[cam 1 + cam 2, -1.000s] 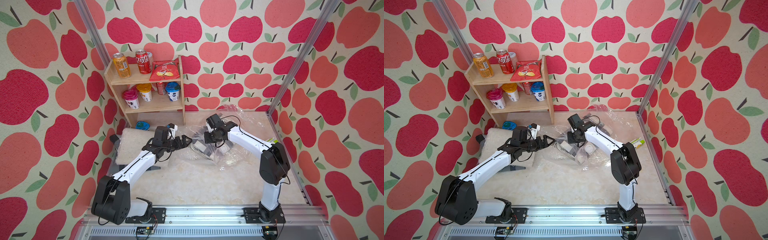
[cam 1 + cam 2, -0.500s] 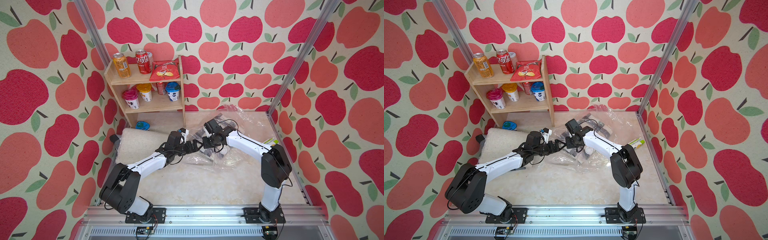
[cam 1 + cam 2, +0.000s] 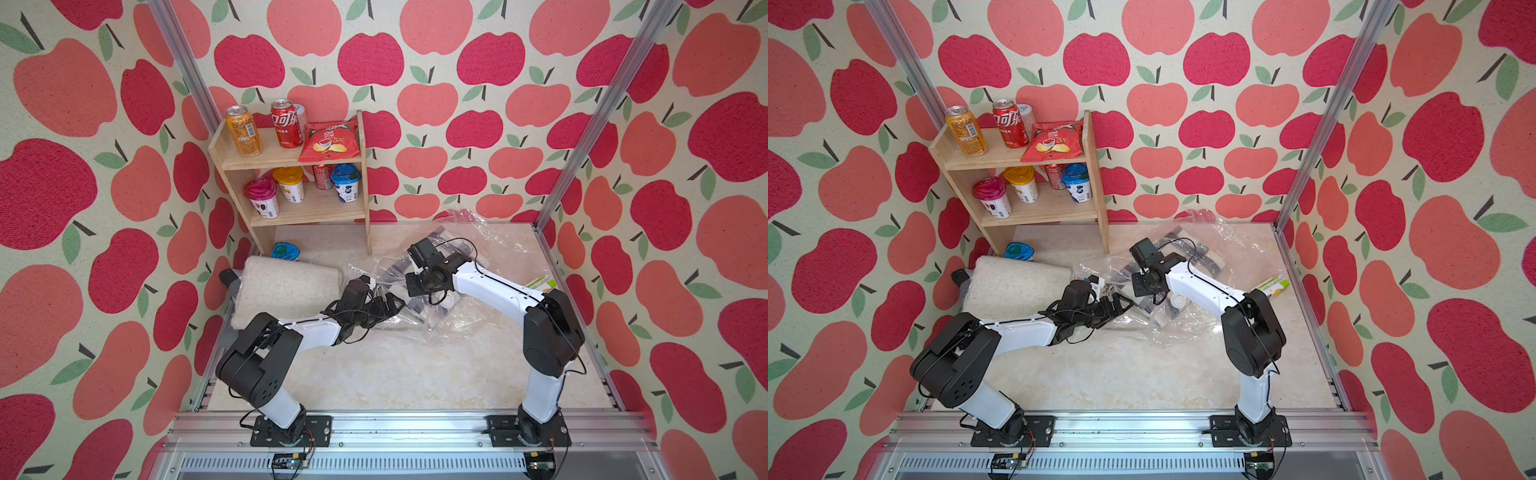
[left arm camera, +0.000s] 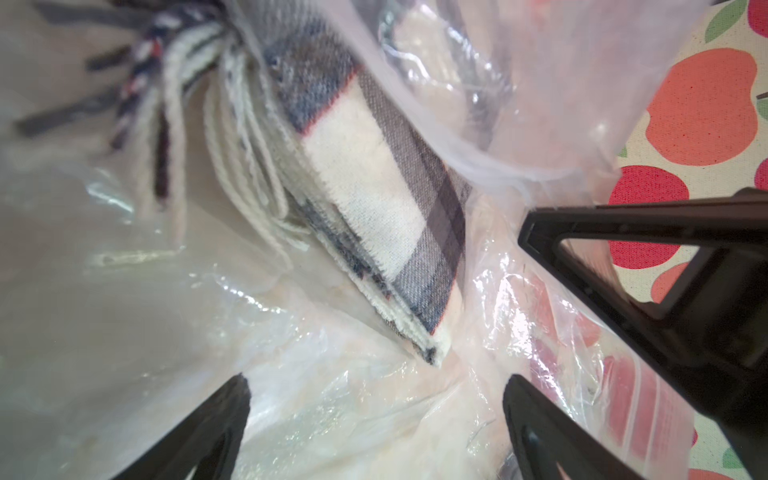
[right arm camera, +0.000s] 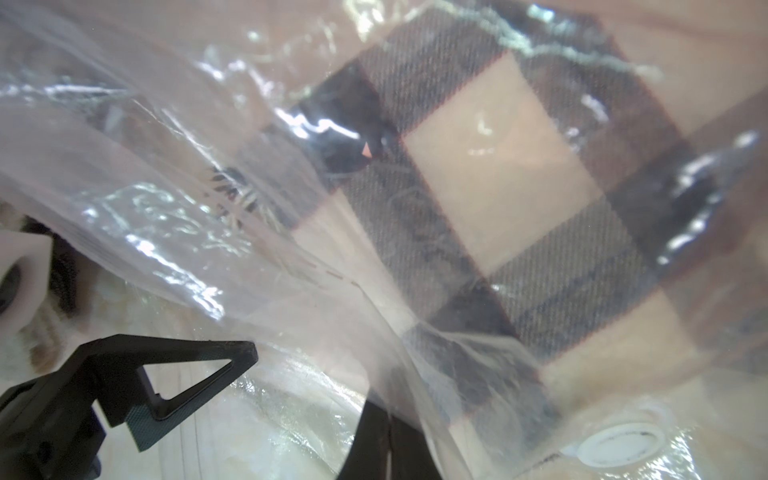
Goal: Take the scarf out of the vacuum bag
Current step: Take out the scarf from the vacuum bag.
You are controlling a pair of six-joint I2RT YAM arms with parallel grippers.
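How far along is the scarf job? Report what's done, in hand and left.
Done: the right claw is shut on the vacuum bag's plastic, apparently holding its mouth up. In hand: the left claw is open, pointed at the plaid scarf's folded corner, not gripping it. Left: close on the scarf and draw it out; it lies inside the bag.

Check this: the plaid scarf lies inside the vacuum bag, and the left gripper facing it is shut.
One thing is wrong: the left gripper is open, not shut. The left wrist view shows its jaws standing wide apart in front of the scarf's folded corner. The rest holds: the plaid scarf lies inside the vacuum bag.
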